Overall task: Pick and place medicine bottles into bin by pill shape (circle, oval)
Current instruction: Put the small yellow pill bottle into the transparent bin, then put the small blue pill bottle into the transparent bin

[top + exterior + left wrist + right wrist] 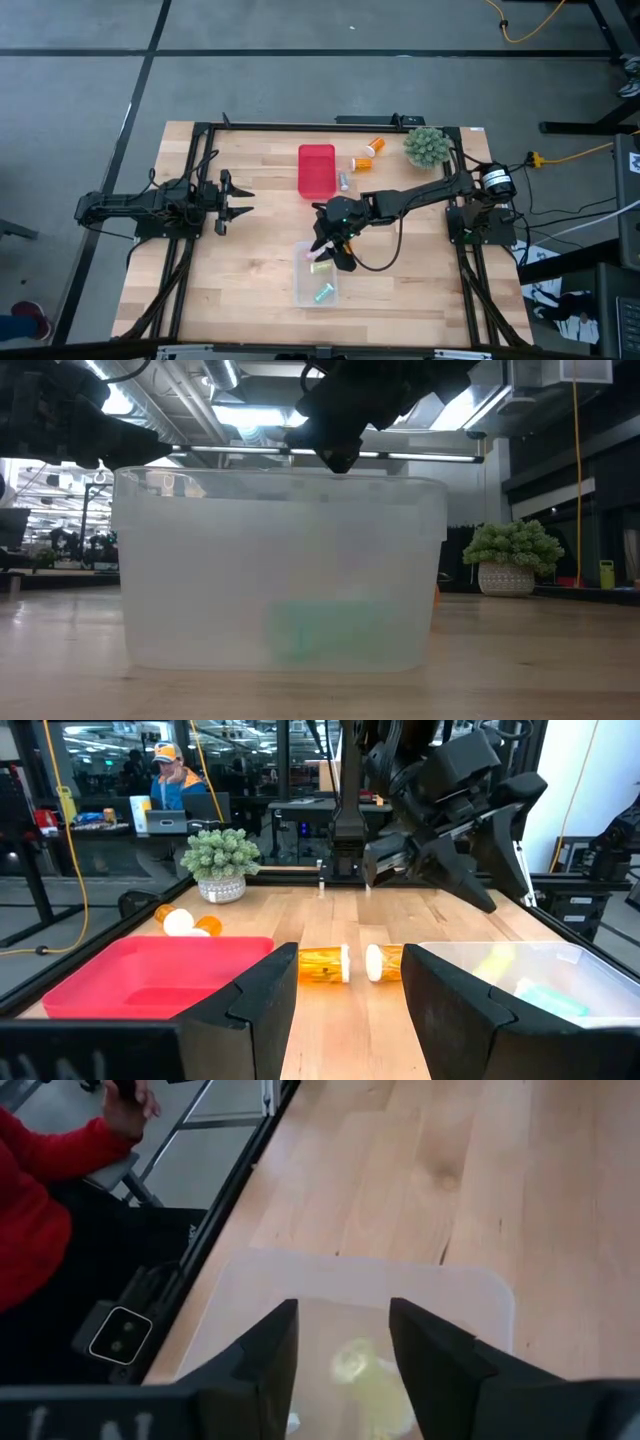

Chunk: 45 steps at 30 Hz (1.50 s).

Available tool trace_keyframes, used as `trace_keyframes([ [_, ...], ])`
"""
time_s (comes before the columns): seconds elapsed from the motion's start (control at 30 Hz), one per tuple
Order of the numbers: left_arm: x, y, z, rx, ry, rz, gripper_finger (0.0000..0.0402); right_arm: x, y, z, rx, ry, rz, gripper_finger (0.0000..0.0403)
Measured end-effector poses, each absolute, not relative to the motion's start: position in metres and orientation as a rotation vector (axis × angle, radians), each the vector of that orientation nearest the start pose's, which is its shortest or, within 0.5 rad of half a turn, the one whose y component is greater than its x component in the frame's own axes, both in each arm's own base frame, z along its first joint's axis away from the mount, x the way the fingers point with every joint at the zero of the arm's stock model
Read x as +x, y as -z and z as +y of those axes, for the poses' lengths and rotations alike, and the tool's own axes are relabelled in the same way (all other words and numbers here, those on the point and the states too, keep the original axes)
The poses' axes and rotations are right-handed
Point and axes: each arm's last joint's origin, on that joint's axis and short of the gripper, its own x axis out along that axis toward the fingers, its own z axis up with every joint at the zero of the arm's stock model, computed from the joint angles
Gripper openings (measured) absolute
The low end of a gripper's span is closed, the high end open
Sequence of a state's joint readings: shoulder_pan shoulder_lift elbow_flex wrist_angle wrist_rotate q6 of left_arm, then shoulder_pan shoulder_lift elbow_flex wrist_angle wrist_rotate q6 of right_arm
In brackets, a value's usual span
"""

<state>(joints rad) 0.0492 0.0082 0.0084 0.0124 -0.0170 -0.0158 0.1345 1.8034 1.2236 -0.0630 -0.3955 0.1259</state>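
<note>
My right gripper (326,246) hangs open over the far end of the clear bin (315,276), fingers slanting down; in the right wrist view (343,1355) a yellow bottle (357,1368) lies in the bin below the gap. A yellow-green bottle (320,268) and a green bottle (324,293) lie on the bin floor. Two orange bottles with white caps (375,148) (362,162) lie on the table by the plant, and two more (325,963) (385,961) lie on their sides just right of the red bin (316,170). My left gripper (238,198) waits open at the left.
A green spiky ball plant (426,147) in a pot stands at the far right corner. The low view looks through the clear bin's wall (280,570), with a green blur inside. A person in red (40,1190) shows beyond the table's near edge.
</note>
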Motion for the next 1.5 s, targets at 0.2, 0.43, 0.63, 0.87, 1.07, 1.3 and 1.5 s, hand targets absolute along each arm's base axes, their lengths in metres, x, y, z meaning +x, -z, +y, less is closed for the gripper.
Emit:
trace_keyframes([
  [0.2,0.098,-0.167,0.005,-0.016,-0.066,-0.013,0.0173,0.389,-0.220,0.064,0.199,-0.470,0.676,0.0174],
  [0.43,0.098,-0.167,0.005,-0.016,-0.066,-0.013,0.0173,0.390,-0.220,0.061,0.199,-0.458,0.675,0.0174],
  [0.63,0.098,-0.167,0.005,-0.016,-0.066,-0.013,0.0173,0.388,-0.220,0.050,0.216,-0.426,0.703,0.0174],
  [0.87,0.098,-0.167,0.005,-0.016,-0.066,-0.013,0.0173,0.371,-0.237,0.034,0.228,-0.368,0.771,0.0174],
  [1.07,0.098,-0.167,0.005,-0.016,-0.067,-0.013,0.0173,0.347,-0.253,0.020,0.108,-0.072,0.864,0.0174],
  [1.3,0.098,-0.167,0.005,-0.016,-0.066,-0.013,0.0173,0.324,-0.264,0.002,0.027,0.485,0.886,0.0174],
  [1.5,0.098,-0.167,0.005,-0.016,-0.067,-0.013,0.0173,0.313,-0.258,-0.017,0.043,0.803,0.856,0.0174],
])
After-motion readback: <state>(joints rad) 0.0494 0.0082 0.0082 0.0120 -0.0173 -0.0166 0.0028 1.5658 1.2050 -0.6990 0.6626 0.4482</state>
